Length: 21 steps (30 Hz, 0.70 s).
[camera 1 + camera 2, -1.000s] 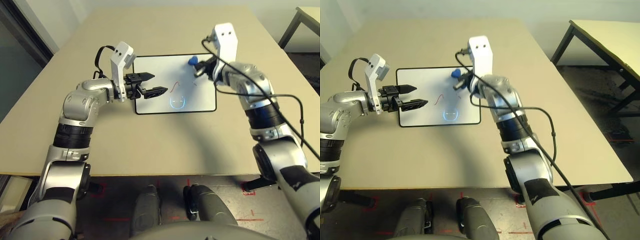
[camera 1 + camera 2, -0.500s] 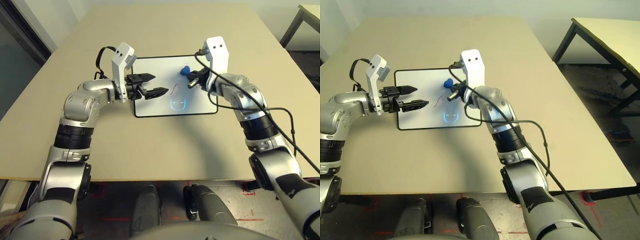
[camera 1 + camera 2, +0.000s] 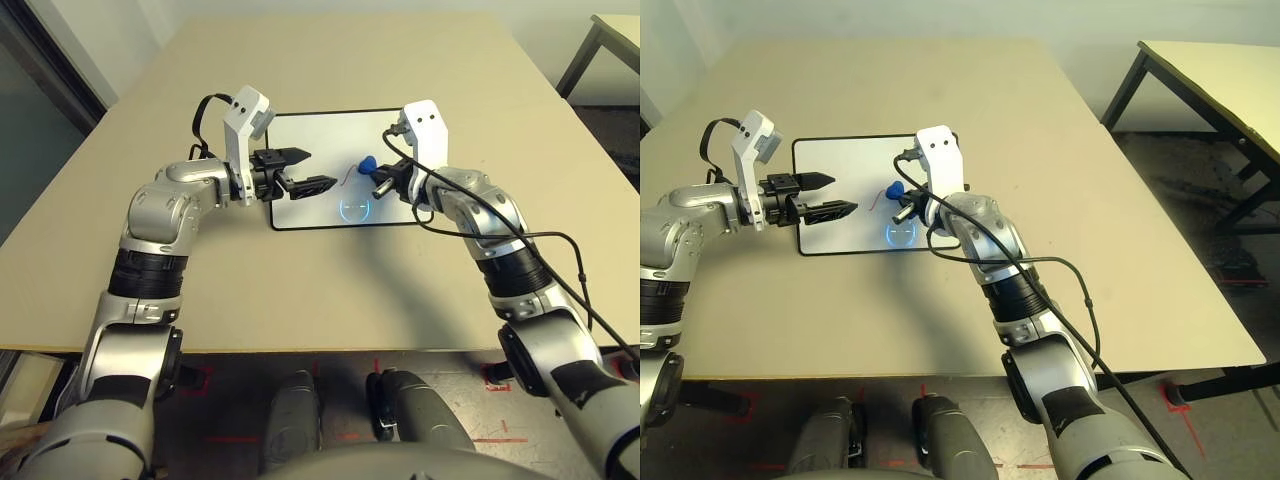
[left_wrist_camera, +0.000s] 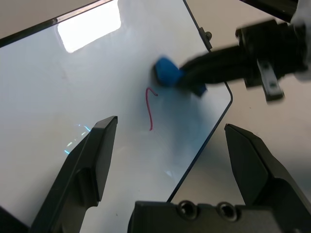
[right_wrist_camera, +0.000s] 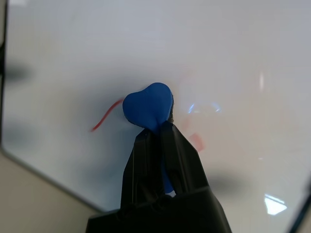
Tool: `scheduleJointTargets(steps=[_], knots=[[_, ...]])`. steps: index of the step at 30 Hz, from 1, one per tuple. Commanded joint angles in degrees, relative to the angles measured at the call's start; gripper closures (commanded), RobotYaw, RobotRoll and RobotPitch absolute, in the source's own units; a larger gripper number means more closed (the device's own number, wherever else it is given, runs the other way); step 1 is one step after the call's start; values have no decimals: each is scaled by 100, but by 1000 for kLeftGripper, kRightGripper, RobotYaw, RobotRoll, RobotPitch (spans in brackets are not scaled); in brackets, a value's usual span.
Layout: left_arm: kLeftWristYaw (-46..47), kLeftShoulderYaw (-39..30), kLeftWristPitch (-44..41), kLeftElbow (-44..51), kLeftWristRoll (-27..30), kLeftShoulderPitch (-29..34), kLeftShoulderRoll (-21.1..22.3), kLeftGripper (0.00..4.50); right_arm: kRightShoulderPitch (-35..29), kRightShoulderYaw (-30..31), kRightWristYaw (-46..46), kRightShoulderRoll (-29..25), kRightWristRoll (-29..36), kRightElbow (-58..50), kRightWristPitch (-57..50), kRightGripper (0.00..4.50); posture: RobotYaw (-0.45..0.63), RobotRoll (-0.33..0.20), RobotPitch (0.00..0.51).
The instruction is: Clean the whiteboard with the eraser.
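One eraser point(image 5: 148, 105), a small bright blue block, is clamped between the two black fingers of the right gripper point(image 3: 372, 170), its free end pressed against the whiteboard point(image 3: 320, 132). It sits at the middle of the board, just beside the end of a thin red stroke point(image 4: 150, 109) and above the faint blue smiley reflection point(image 3: 356, 207). The whiteboard lies flat on the beige table point(image 3: 330, 280), its thin black frame squared to the table's edges. The left gripper point(image 3: 315, 169) hovers over the board's left part, near the left edge, its fingers spread apart with nothing between them; in the left wrist view the red stroke and the eraser lie beyond its open fingers point(image 4: 92, 160). A black cable point(image 3: 555, 260) trails along the right forearm.
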<state>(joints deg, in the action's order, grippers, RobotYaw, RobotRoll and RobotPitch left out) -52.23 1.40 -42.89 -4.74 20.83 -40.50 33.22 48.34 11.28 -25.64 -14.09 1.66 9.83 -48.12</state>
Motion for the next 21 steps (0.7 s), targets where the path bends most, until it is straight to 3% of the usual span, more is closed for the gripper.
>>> scheduleJointTargets(steps=[1, 7, 21], knots=[[-9, 72, -54, 79, 36, 42, 5, 0, 95, -265, 254, -100, -92, 449, 137, 4456, -7, 0, 118], [-20, 70, -75, 91, 42, 52, 13, 0, 102, -317, 338, -14, -69, 544, 239, 4456, -4, 0, 122], [-10, 48, -139, 137, 49, 49, 47, 0, -658, 280, 127, 268, -43, -241, -279, 4456, 3, 0, 120]])
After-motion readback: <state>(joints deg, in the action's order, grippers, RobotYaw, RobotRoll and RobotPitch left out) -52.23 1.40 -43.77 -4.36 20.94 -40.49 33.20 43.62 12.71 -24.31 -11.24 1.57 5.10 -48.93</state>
